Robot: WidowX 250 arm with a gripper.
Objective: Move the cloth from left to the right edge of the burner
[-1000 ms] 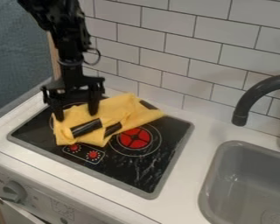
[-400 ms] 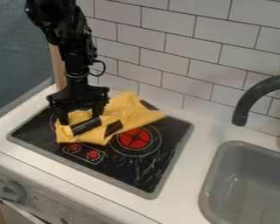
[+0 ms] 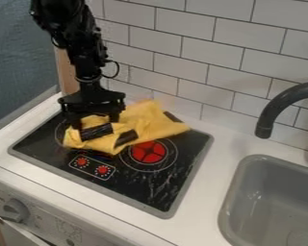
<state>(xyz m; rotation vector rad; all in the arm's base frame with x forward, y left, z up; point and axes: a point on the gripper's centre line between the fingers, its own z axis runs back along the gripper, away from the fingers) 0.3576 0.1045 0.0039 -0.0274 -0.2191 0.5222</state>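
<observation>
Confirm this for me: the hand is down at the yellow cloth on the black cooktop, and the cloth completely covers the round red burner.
Not completely covered: the camera view shows most of the round red burner exposed. The hand is indeed down at the yellow cloth on the black cooktop.

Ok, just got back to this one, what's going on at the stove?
The black two-finger robot gripper is down at the yellow cloth with black patches, fingers apart with part of the cloth bunched between them. The cloth lies rumpled over the back left of the black cooktop with a grey rim, as the camera sees it, just behind the red burner disc. Most of it is not yet at the right edge.
</observation>
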